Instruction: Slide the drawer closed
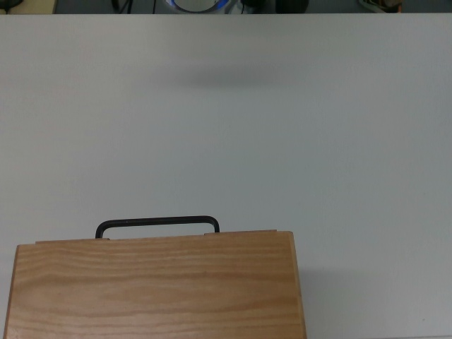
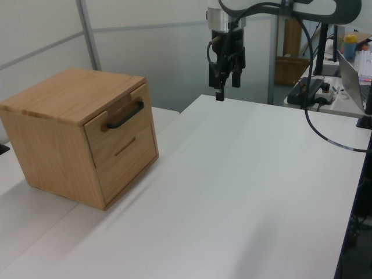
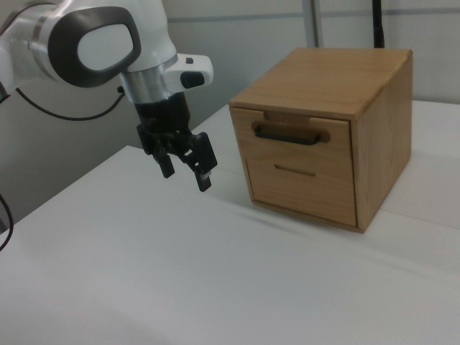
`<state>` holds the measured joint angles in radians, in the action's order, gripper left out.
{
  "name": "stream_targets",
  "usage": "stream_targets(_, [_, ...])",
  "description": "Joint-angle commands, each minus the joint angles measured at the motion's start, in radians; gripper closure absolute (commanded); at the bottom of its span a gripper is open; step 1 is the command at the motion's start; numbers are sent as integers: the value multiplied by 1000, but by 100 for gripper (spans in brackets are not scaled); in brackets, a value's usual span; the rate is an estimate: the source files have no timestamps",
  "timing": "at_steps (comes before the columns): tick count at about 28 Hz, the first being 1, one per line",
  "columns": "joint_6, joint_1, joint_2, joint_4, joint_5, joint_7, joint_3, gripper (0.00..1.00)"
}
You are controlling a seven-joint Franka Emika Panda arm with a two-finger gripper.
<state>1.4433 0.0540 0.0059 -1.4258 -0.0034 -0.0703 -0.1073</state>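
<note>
While the arm hangs over the far end of the worktop, the inventory reads as follows.

Cabinet count: one wooden cabinet (image 2: 75, 133), standing on the white worktop (image 2: 244, 192); at the left in the left view, at the upper right in the right view, at the bottom left in the top view.

Drawer count: two fronts visible on the cabinet face. The upper drawer (image 3: 298, 135) carries one thin black bar handle (image 2: 125, 114); the lower drawer (image 3: 302, 183) shows only a narrow slot.

Drawer position: the upper drawer's front sits near flush with the cabinet face; in the top view only a thin strip of it and the handle show beyond the cabinet top.

Contents: no drawer interior can be seen in any view.

Pincer count: one black pincer (image 2: 226, 87), pointing downward, fingers parted with a clear gap, gripping nothing.

Pincer position: upper middle of the left view, centre left of the right view, above the worktop and well apart from the cabinet.
</note>
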Motion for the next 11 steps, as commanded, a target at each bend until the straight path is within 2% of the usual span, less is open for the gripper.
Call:
stream_targets(1, [-24, -8, -35, -32, 22, -32, -3, 0])
stream_targets(11, [-26, -14, -35, -28, 23, -42, -5, 0])
